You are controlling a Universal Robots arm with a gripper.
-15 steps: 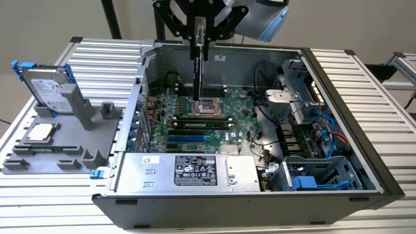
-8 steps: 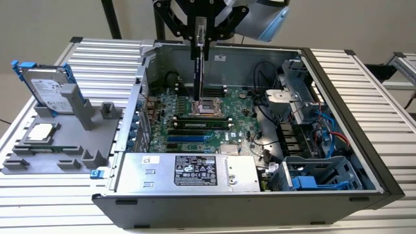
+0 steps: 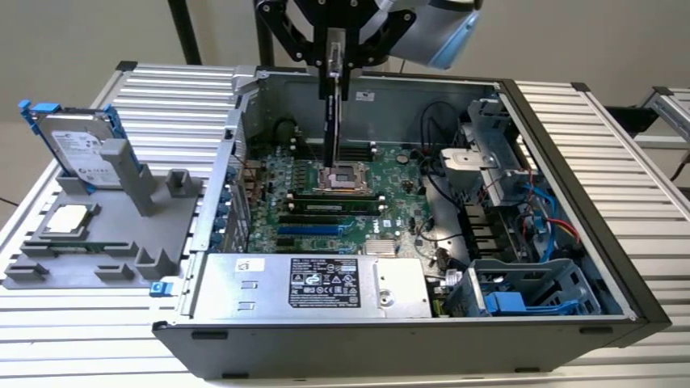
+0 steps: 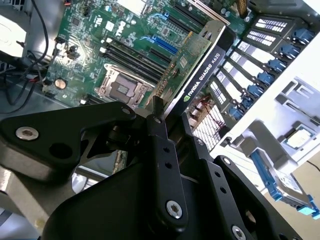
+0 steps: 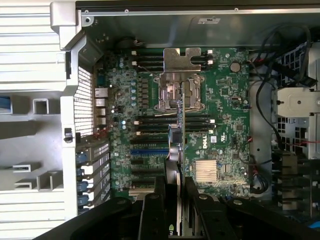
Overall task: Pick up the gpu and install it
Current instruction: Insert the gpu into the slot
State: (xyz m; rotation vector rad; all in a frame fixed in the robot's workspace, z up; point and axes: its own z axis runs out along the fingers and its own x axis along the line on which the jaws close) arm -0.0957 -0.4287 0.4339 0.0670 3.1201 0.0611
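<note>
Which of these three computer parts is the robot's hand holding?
The gpu, the thin black card gripped edge-on by the hand above the motherboard; the hard drive and CPU chip rest on the grey stand.

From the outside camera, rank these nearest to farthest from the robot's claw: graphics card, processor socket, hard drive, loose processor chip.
1. gpu: held in the gripper, hanging edge-on.
2. CPU socket: on the motherboard, below the gpu.
3. hard drive: standing on the grey tray, exterior view's left.
4. CPU chip: same tray, toward the camera.
</note>
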